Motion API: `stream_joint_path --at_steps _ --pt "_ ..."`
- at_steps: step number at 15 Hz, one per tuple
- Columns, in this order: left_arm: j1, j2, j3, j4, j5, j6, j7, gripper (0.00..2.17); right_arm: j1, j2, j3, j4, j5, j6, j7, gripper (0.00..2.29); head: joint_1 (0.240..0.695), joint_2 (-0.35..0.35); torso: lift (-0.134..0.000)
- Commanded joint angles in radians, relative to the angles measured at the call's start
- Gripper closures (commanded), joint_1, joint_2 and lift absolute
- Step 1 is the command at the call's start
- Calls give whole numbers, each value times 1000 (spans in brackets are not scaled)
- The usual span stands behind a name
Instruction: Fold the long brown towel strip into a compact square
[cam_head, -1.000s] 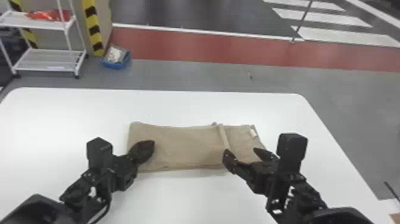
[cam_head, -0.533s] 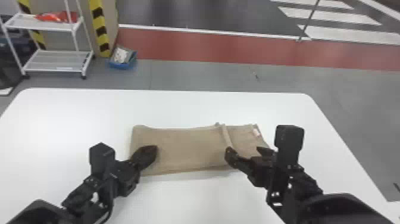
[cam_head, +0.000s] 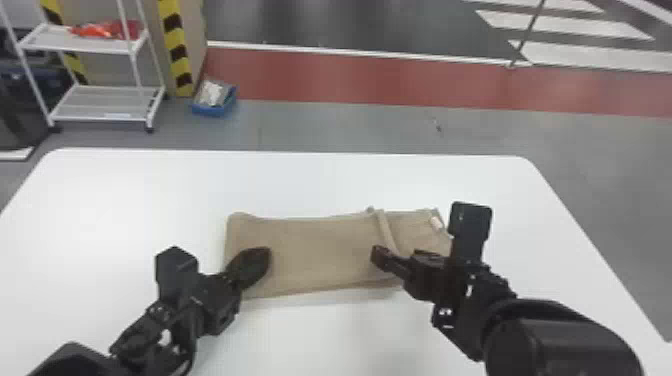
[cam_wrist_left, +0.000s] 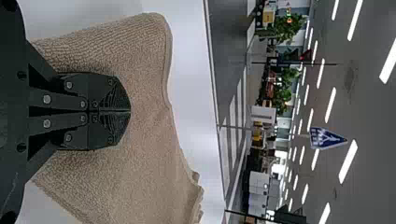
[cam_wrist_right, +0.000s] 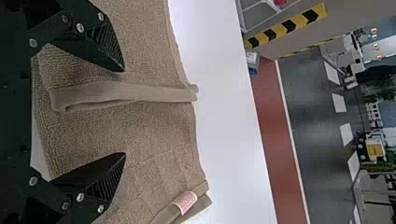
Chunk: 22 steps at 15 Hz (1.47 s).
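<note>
the brown towel (cam_head: 320, 250) lies flat on the white table (cam_head: 150, 190), stretched out from left to right, longer than it is deep. its left part sits as a layer over the right part, and that layer ends in a raised hem (cam_head: 385, 232) running from the far side towards the near side, right of the towel's middle. a small pale label (cam_head: 436, 223) shows at the far right corner.

over by the left end, the left gripper (cam_head: 262, 255) has its two fingers pressed together, the tips above the cloth; i can't tell whether they touch it, and i see no cloth caught between them. the right gripper (cam_head: 396, 254) is at the right part of the towel with its fingers spread wide, one left of the hem and one right of it, nothing pinched.

beyond the table, at the far left, stands a white shelf rack (cam_head: 100, 45) with something orange-red (cam_head: 102, 30) on it, and a blue box (cam_head: 215, 107) is on the floor just right of it.
</note>
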Motion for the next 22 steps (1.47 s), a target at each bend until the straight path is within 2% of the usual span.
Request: stream_joint_path --at_steps 1,6,15,22 --pt "2 0 0 1 0 -3 0 1828 -8 1 -5 10 -32 0 -1 289 695 -128 -124" --pt "5 -2 2 1 0 -18 -2 1828 -34 1 -5 8 -74 89 -21 350 695 -115 -124" --pt "16 -2 0 -5 0 -34 -5 1828 -62 1 -3 23 -106 120 -21 593 695 -103 -124" --pt "24 3 2 -11 0 -34 -11 1828 -68 1 -11 37 -120 138 -21 694 695 -102 -124"
